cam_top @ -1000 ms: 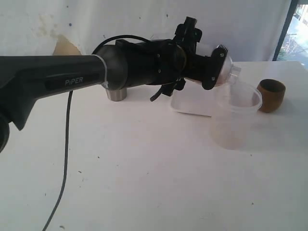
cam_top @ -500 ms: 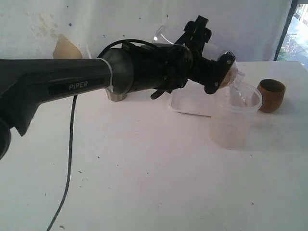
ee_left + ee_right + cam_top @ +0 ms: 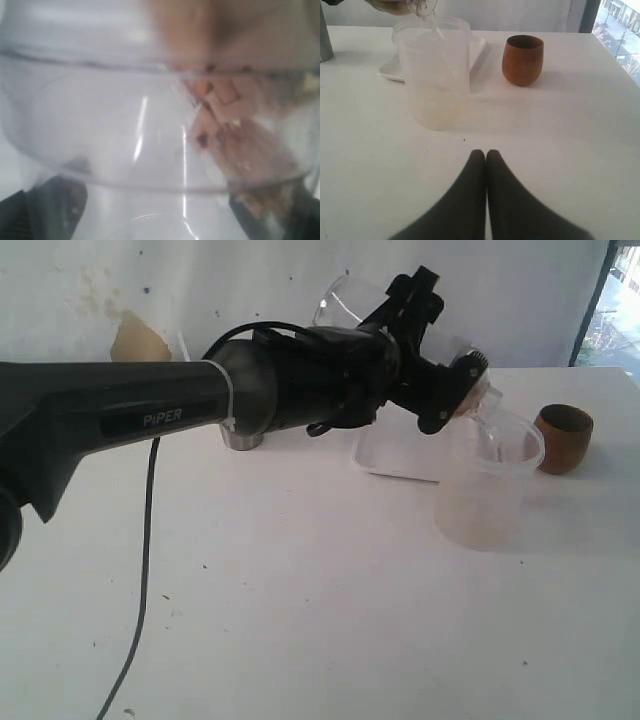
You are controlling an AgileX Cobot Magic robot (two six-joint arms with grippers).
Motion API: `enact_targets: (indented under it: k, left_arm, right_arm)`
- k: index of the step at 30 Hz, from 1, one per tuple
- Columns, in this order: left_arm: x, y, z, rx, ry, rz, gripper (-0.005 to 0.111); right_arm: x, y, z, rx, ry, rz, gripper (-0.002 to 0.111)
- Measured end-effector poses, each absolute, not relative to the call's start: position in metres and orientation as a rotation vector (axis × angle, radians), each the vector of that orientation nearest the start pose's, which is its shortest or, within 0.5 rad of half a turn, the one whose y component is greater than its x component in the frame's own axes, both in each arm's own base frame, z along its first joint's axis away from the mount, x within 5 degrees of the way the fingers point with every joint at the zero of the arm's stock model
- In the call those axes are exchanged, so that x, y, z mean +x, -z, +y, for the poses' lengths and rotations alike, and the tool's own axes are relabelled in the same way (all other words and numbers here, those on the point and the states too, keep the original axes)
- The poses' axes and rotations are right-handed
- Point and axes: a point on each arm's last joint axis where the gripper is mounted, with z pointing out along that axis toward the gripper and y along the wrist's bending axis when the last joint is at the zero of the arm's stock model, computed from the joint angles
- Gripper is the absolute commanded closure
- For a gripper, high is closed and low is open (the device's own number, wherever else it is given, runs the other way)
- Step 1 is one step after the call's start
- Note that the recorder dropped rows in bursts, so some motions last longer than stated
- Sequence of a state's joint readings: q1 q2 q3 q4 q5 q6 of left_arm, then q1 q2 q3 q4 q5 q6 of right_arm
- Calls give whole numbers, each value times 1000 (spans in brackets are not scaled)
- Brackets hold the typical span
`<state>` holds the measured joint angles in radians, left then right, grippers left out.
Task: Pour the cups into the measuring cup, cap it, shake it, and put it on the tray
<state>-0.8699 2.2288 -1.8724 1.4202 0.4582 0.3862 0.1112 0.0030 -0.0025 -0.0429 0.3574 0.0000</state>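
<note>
My left gripper grips a clear vessel holding tan bits. The vessel is tipped mouth-down over a wide frosted plastic container, and a thin stream falls into it. No printed scale shows on the held vessel, so I cannot tell whether it is the measuring cup. The steel tumbler stands behind the left arm. The wooden cup stands upright at the right, beside the frosted container. The white tray lies behind that container. My right gripper is shut and empty, well above the table.
The long black left arm spans the left and middle of the exterior view, with a cable hanging to the table. A clear curved piece shows above its wrist. A window edge is at the far right.
The left wrist has risen a little and rolled, tipping the clear vessel further over the frosted container. The right gripper stays shut and still.
</note>
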Motion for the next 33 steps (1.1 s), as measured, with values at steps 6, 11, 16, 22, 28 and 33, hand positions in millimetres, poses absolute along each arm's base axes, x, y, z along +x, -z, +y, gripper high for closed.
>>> enact_targets:
  k: [6, 11, 16, 22, 28, 33]
  left_arm:
    - [371, -252, -378, 1865, -1077, 746, 107]
    - [372, -253, -378, 1867, -1106, 714, 107]
    - [370, -254, -381, 1906, -1177, 615, 107]
    - [370, -255, -381, 1914, -1200, 586, 107]
    - [370, -256, -380, 1914, -1225, 566, 107]
    - [370, -256, -380, 1911, -1228, 568, 107]
  right_arm:
    - [53, -182, 5, -129, -36, 1837, 108]
    - [53, -182, 5, -129, -36, 1837, 108]
    - [53, -182, 5, -129, -36, 1837, 108]
    - [53, -182, 5, -114, -47, 1838, 108]
    - [53, -182, 5, -114, -47, 1838, 108]
    - [53, -182, 5, -112, -49, 1838, 108]
